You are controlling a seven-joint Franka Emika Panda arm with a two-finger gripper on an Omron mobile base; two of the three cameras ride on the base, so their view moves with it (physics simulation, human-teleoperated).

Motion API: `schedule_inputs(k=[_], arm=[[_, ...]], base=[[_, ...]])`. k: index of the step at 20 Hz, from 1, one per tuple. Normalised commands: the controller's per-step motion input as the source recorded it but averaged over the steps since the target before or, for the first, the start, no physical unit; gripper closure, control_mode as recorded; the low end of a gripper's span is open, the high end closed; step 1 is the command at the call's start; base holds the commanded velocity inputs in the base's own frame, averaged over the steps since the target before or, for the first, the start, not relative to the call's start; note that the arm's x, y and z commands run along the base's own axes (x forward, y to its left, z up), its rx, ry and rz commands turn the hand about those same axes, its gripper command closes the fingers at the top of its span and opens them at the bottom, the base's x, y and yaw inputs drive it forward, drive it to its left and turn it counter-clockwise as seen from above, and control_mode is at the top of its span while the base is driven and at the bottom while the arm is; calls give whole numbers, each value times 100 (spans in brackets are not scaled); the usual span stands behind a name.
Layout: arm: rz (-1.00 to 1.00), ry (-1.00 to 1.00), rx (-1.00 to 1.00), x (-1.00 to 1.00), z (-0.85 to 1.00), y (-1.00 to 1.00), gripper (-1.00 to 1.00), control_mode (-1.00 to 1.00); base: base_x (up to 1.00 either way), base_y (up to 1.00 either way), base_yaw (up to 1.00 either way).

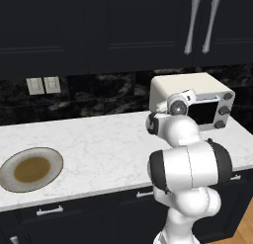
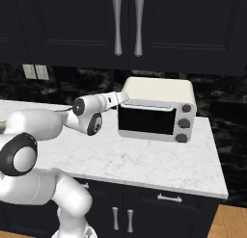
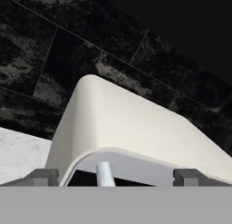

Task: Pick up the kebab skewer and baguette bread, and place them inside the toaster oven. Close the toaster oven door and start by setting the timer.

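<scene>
Oven (image 2: 159, 92) — one, door (image 2: 146, 119) shut, three knobs; one plate (image 1: 30, 169).

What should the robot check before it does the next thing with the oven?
1. Plate has no food on it: ok.
2. Food inside the oven: cannot tell, the glass is too dark.
3. Door shut: ok, it stands upright against the front.
4. Hand open and holding nothing: ok, the fingertips are wide apart.
5. Hand at the knobs: not ok, it is at the door's top left corner and the knobs are on the right side.
</scene>
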Motion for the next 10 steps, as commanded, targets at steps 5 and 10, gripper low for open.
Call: schedule_inputs(k=[5, 10], arm=[[1, 0, 0, -95, 77, -12, -100, -100], [12, 12, 0, -100, 54, -88, -100, -100]], base=[[0, 0, 0], [0, 0, 0]])
